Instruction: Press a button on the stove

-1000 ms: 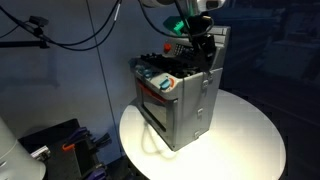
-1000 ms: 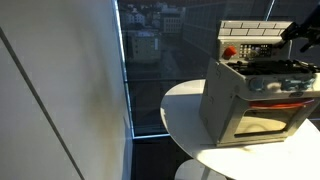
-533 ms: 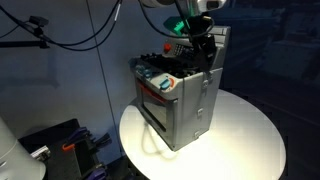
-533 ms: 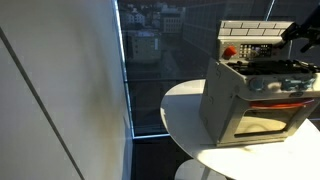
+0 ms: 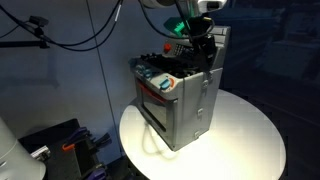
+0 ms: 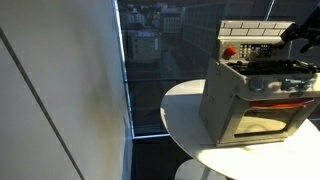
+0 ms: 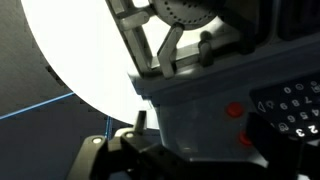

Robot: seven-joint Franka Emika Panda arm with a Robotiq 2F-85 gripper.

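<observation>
Grey stove [image 5: 185, 105] on white table [image 5: 250, 140]; gripper [image 5: 204, 56] at rear top, perhaps touching.

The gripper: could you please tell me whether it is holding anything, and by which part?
Nothing is visibly held. The gripper hangs by the back panel of the stove with no object in it; whether it touches the stove cannot be told.

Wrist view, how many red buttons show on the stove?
2. One red button sits on the stove's pale panel beside the dark keypad; the other lies just below it, at the keypad's edge. Others may be out of frame.
</observation>
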